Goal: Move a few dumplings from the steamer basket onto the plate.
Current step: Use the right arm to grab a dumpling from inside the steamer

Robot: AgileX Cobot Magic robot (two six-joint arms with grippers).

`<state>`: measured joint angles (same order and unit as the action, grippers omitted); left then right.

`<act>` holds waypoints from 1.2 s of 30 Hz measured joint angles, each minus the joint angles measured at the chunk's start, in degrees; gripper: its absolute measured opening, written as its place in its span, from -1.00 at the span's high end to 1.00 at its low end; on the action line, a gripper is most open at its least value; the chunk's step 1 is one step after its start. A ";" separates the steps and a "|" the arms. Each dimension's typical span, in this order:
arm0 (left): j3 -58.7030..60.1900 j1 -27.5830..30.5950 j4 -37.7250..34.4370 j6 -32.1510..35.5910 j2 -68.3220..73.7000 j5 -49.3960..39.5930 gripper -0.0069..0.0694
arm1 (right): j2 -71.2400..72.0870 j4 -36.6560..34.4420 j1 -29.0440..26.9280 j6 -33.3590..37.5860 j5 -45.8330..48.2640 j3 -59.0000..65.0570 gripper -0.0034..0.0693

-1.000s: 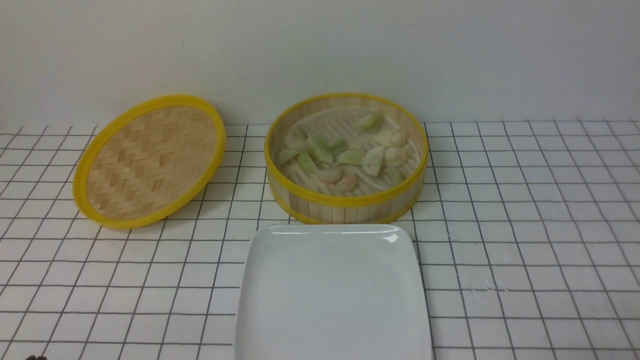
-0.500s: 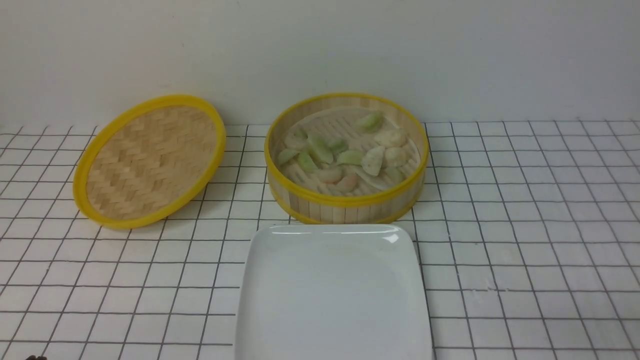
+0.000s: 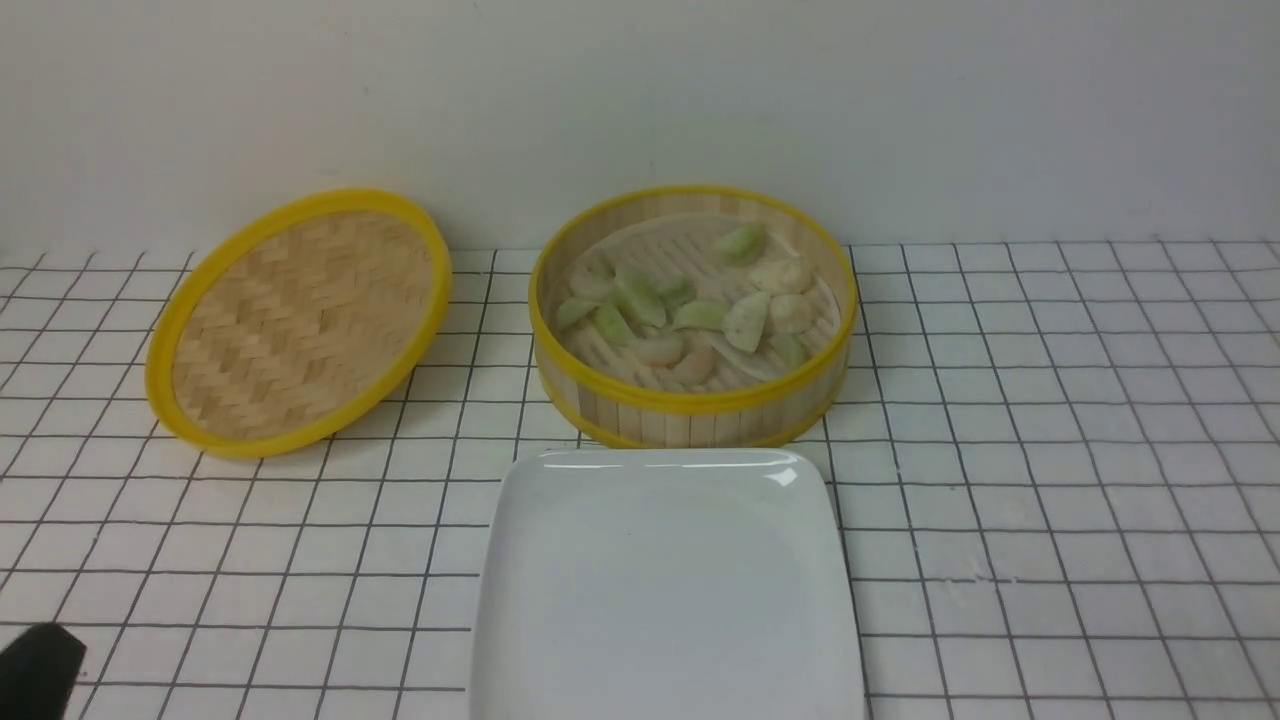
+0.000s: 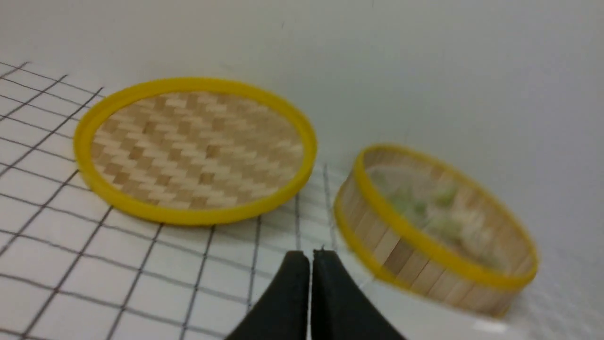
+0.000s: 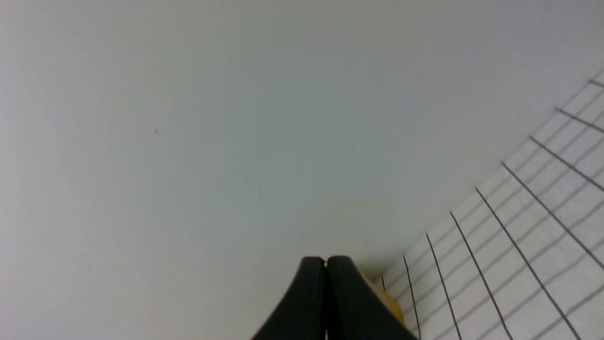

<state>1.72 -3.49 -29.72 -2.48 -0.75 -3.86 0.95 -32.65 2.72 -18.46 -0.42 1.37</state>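
The round bamboo steamer basket [image 3: 690, 400] with yellow rims stands at the back centre of the tiled table. Several pale green, cream and pinkish dumplings [image 3: 680, 315] lie on its slatted floor. Just in front of it sits the white rounded-square plate [image 3: 665, 590], with nothing on it. My left gripper [image 4: 310, 255] is shut and holds nothing; in its wrist view the basket [image 4: 424, 264] is ahead and to one side. A black part of the left gripper [image 3: 40, 670] shows at the front view's lower left corner. My right gripper [image 5: 325, 260] is shut and points at the wall.
A flat woven bamboo lid [image 3: 300, 320] with a yellow rim lies tilted at the back left, also seen in the left wrist view as the lid [image 4: 193, 151]. A plain pale wall runs behind the table. White gridded tiles [image 3: 1050, 450] cover the table to the right.
The left gripper has come further into the front view's lower left corner. The basket, dumplings, plate and lid have not moved.
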 joint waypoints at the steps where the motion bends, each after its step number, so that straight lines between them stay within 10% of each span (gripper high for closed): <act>1: 0.00 0.00 -0.56 -0.16 0.00 0.47 0.83 | 0.00 0.00 0.00 0.14 0.00 -0.16 0.93; 10: -2.08 0.00 -14.21 -0.85 0.06 14.47 0.83 | -19.82 10.58 0.00 11.32 26.03 -31.83 0.93; 23: -45.45 0.00 -0.56 8.42 39.15 -41.15 0.83 | -81.27 7.39 0.31 31.10 69.22 -84.90 0.93; 36: -67.01 -3.29 11.10 12.24 73.81 -65.47 0.83 | -123.18 18.43 14.34 23.39 71.79 -125.89 0.91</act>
<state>-65.28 -6.78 -18.63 9.76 73.06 -69.33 -122.23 -14.21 17.05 4.93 71.37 -124.52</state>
